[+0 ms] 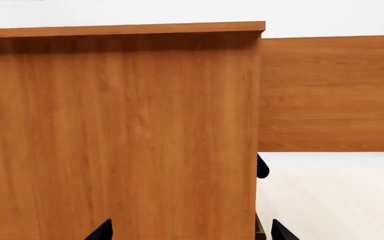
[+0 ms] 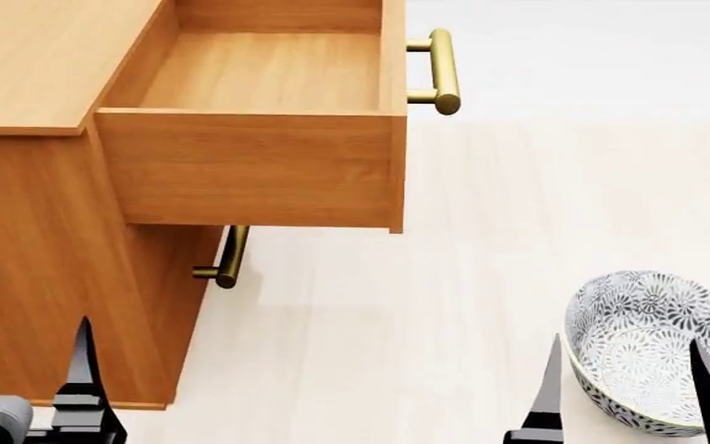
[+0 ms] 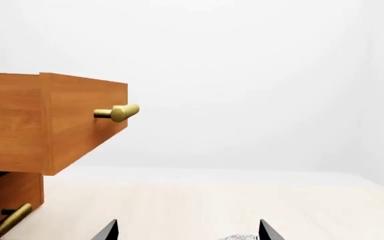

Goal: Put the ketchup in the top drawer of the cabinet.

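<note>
Ketchup out of sight in all three views; position relative to either jaws impossible to tell. No readable writing or label on anything visible.

Left jaws released, fingertips [image 1: 100,231] spread well apart with nothing between them, facing the side panel of the cabinet [image 1: 112,125] at close range. Off to the right-jaws side of that panel, jutting out from it, the top drawer [image 1: 332,95].

Right jaws also released and gripping nothing, fingertips [image 3: 109,231] wide apart. Just beyond and below them in the head view, framed between the two tips, a grey-white patterned bowl [image 2: 651,342] on the pale floor [image 2: 454,277].

Ahead of both jaws and higher, nearer the left pair: top drawer pulled far out of the cabinet, its bare wooden bottom showing from above, brass bar handle [image 2: 444,69] on the front, well away from the right jaws. Beneath it, the brass handle [image 2: 229,259] of the shut lower drawer, between the two pairs of jaws and further forward.
</note>
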Tool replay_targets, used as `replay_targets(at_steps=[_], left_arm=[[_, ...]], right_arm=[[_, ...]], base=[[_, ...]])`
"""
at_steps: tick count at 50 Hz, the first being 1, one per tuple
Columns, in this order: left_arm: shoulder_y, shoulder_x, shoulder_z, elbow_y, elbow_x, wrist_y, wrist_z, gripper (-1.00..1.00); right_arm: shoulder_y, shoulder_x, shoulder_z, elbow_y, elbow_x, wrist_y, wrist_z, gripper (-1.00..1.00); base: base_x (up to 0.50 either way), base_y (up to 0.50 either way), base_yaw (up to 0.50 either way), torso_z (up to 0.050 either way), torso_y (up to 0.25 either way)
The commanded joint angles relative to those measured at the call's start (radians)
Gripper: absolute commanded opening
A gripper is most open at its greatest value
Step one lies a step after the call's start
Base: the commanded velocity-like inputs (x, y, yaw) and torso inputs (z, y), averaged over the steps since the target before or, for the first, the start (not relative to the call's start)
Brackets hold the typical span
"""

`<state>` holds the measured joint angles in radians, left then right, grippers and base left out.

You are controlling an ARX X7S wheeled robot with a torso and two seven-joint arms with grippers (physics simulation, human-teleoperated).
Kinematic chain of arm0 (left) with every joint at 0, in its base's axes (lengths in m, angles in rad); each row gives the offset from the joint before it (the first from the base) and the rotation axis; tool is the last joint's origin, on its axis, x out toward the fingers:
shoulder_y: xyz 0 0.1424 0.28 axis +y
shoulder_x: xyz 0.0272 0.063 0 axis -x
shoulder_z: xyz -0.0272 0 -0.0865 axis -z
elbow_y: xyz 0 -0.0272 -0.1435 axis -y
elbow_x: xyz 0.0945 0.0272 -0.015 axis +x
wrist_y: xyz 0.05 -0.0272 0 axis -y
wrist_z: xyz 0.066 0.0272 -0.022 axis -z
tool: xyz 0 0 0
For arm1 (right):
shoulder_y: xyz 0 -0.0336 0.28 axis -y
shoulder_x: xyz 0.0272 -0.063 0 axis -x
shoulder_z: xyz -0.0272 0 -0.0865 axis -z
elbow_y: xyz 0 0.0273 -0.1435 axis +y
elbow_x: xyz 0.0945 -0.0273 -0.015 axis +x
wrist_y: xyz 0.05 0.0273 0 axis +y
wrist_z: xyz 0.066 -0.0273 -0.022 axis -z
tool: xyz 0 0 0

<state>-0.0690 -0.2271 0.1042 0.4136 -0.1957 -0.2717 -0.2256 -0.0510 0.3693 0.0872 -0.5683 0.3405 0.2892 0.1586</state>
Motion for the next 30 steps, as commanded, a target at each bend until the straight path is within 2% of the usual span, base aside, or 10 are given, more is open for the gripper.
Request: replay_targets(at_steps=[1,9,23,30], left_arm=[[0.0,-0.004,0.005,-0.011,0.003,0.015,-0.012,1.0],[-0.005,-0.004,0.012,-0.018,0.007,0.016,-0.021,1.0],[-0.005,0.0,0.033,-0.023,0.025,0.012,-0.043,1.0],[-0.004,-0.003,0.031,-0.026,0.025,0.013,-0.051,1.0]], right_arm=[[-0.048,0.065,0.116,-0.019,0.044,0.012,0.002,1.0],[-0.076,0.099,0.186,0.01,0.069,-0.01,-0.025,1.0],[-0.134,0.179,0.256,0.115,0.19,-0.131,-0.265,1.0],[-0.207,0.195,0.306,0.116,0.233,-0.149,-0.318,1.0]], base=[[0.0,0.0,0.0,0.0,0.0],[0.0,0.0,0.0,0.0,0.0],[0.0,0.0,0.0,0.0,0.0],[0.0,0.0,0.0,0.0,0.0]])
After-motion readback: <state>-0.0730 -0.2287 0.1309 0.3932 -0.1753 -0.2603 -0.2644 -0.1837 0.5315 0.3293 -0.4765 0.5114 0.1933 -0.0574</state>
